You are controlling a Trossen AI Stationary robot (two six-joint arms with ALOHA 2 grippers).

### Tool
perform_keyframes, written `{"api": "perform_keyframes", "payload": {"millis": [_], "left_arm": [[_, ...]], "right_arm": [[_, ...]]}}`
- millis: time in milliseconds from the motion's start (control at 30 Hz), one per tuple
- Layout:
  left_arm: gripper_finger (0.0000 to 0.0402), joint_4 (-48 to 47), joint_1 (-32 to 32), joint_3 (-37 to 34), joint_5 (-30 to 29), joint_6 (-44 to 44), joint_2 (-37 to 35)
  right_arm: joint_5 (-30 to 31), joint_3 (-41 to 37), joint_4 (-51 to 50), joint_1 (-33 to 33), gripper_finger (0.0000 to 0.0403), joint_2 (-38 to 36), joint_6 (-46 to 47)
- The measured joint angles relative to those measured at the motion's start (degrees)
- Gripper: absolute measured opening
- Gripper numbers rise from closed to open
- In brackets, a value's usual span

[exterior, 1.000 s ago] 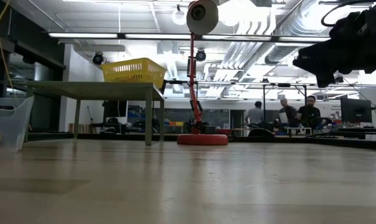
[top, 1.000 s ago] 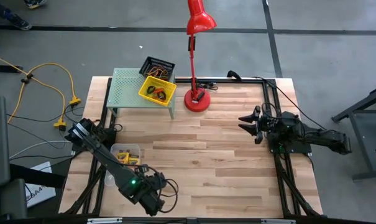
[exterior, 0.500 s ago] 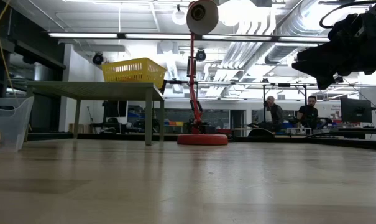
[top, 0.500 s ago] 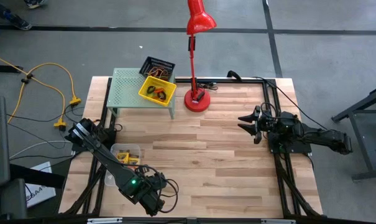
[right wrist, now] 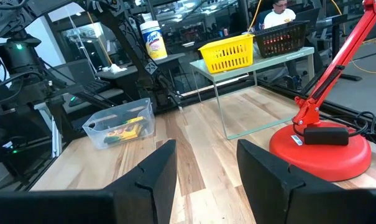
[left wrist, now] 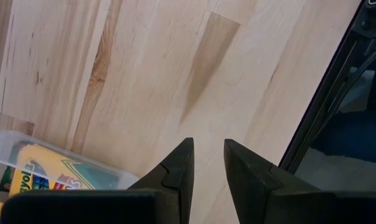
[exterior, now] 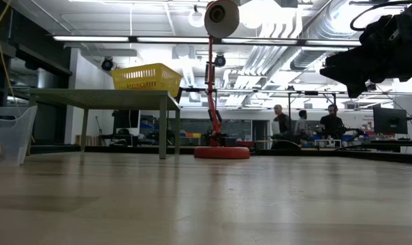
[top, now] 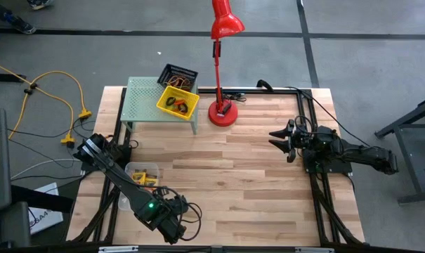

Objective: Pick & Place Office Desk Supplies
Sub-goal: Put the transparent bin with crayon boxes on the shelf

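Your left gripper (left wrist: 206,165), parted and empty, sits at the tabletop's (top: 247,183) near-left corner, half hiding the clear bin (top: 143,171). Right gripper (top: 277,139), spread, hovers by the right edge.

Not reading much here: a partial "Crayo" showing on the crayon box (left wrist: 48,176) sitting in the clear bin (left wrist: 7,144). Wipes canister (right wrist: 152,38) label reading "Lysol".

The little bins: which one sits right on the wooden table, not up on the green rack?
The clear bin, with crayon boxes inside, beside the left arm. The yellow bin and black mesh bin both stand on the green rack.
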Motion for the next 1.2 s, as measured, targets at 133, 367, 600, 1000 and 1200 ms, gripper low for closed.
{"api": "perform_keyframes", "payload": {"millis": [133, 367, 600, 1000, 1200], "left_arm": [[0.0081, 0.0, 0.1, 0.0, 0.0, 1.1, 0.0], [0.0081, -0.6, 2.0, 0.0, 1.3, 0.9, 0.0], [0.0081, -0.9, 4.5, 0.0, 1.1, 2.4, 0.0], [0.0081, -4.0, 2.8, 0.0, -0.4, 16.2, 0.0], [0.0081, -11.4, 0.0, 0.0, 2.8, 16.0, -1.3]], "right_arm": [[0.0, 0.0, 0.0, 0.0, 0.0155, 0.0, 0.0], [0.0, 0.0, 0.0, 0.0, 0.0155, 0.0, 0.0], [0.0, 0.0, 0.0, 0.0, 0.0155, 0.0, 0.0], [0.0, 0.0, 0.0, 0.0, 0.0155, 0.0, 0.0], [0.0, 0.0, 0.0, 0.0, 0.0155, 0.0, 0.0]]}}
